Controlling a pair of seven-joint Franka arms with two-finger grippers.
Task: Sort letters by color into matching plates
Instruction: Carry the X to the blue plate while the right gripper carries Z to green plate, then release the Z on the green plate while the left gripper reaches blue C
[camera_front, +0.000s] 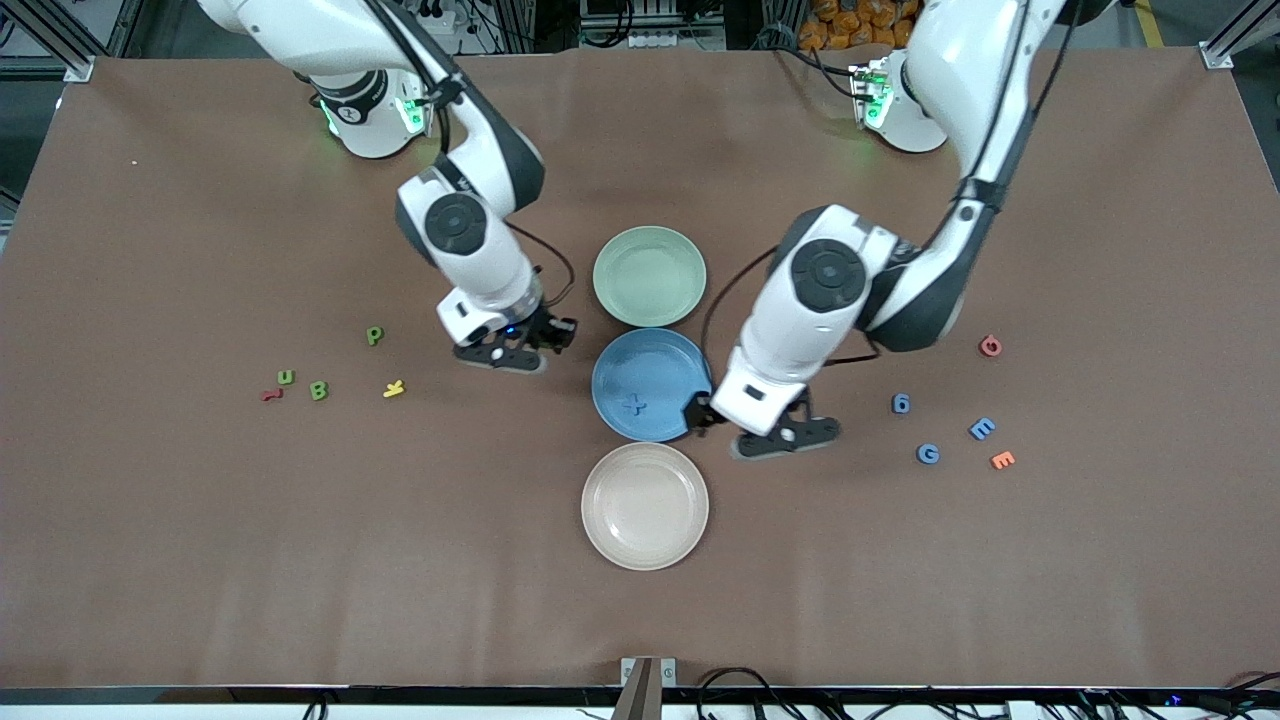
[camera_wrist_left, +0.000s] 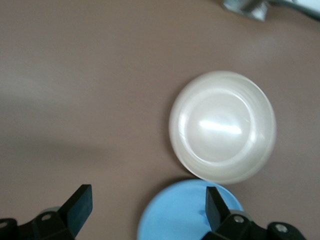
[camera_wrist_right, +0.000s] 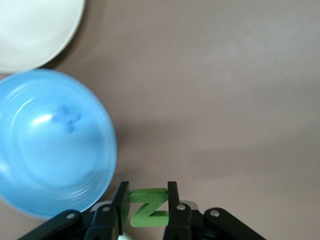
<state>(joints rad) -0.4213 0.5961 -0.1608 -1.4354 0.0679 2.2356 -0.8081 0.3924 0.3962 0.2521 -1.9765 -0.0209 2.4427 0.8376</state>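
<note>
My right gripper (camera_front: 520, 352) is shut on a green Z (camera_wrist_right: 148, 206) and hangs over the table beside the blue plate (camera_front: 660, 365), toward the right arm's end. A blue X (camera_front: 635, 405) lies in that plate. My left gripper (camera_wrist_left: 148, 205) is open and holds nothing, over the blue plate's (camera_wrist_left: 180, 212) rim toward the left arm's end. The green plate (camera_front: 650, 275) is bare. Green P (camera_front: 375, 336), U (camera_front: 286, 377) and B (camera_front: 319, 390) lie toward the right arm's end. Blue 6 (camera_front: 901, 403), E (camera_front: 982, 429) and G (camera_front: 928, 454) lie toward the left arm's end.
A cream plate (camera_front: 645, 505) sits nearer the front camera than the blue plate. Red (camera_front: 271, 395) and yellow (camera_front: 394, 389) pieces lie among the green letters. A red piece (camera_front: 990, 346) and an orange E (camera_front: 1002, 460) lie by the blue letters.
</note>
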